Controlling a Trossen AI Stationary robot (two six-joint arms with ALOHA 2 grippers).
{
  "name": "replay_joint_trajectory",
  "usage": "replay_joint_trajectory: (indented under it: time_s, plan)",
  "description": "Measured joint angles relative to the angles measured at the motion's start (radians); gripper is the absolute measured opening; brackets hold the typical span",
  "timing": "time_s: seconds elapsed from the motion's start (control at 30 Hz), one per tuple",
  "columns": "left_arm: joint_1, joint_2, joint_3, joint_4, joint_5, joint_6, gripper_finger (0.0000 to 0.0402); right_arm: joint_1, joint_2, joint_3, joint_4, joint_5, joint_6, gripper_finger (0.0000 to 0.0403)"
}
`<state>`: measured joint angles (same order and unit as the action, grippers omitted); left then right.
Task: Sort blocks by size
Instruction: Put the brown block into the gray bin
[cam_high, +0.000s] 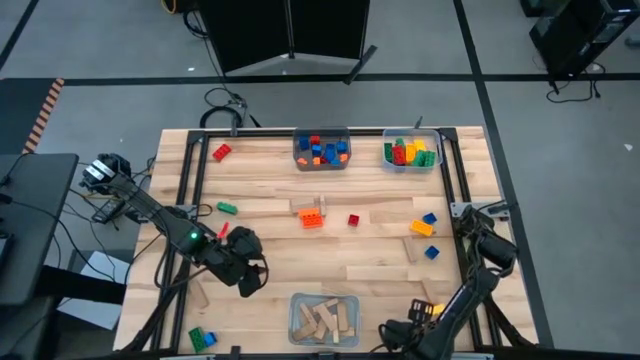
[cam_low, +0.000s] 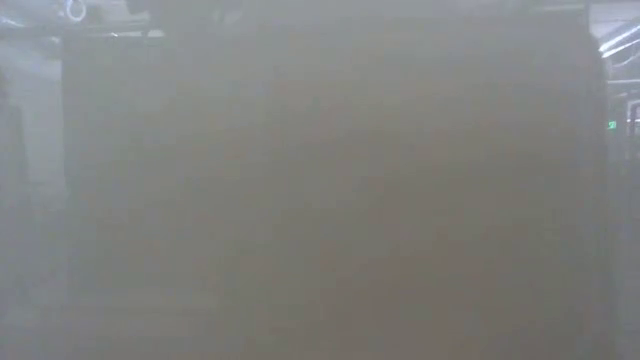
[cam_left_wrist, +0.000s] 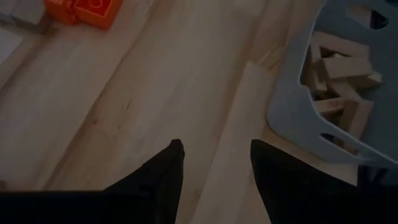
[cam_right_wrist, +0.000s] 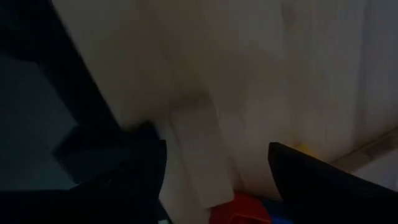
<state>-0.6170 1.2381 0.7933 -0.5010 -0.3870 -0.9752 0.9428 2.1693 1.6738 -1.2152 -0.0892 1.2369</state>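
We hold our left gripper (cam_left_wrist: 214, 163) open and empty over the bare surface (cam_high: 380, 250), beside the near bin (cam_high: 323, 319) of tan wooden blocks (cam_left_wrist: 339, 87). Our right gripper (cam_right_wrist: 217, 168) hangs open at the near right edge. Loose bricks (cam_high: 312, 219) lie mid-surface.

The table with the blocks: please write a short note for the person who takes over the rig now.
Left gripper: open, empty, above bare table beside the bin of wooden blocks.
Right gripper: open, empty, low at the near right edge.
Done: two far bins hold studded bricks.
Left: loose bricks, among them the orange one, red, green, red at far left.
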Motion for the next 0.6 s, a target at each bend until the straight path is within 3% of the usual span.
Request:
replay_joint_trajectory:
  time_s: [0.33,0.6]
  plan:
    - [0.0,0.0,0.0,0.06,0.0,0.001,0.0192,0.016,-0.012,-0.143,0.157,-0.055,0.022,0.0257]
    - [0.0,0.0,0.0,0.146,0.0,0.001,0.0192,0.016,-0.014,-0.16,0.205,-0.055,0.038,0.0118]
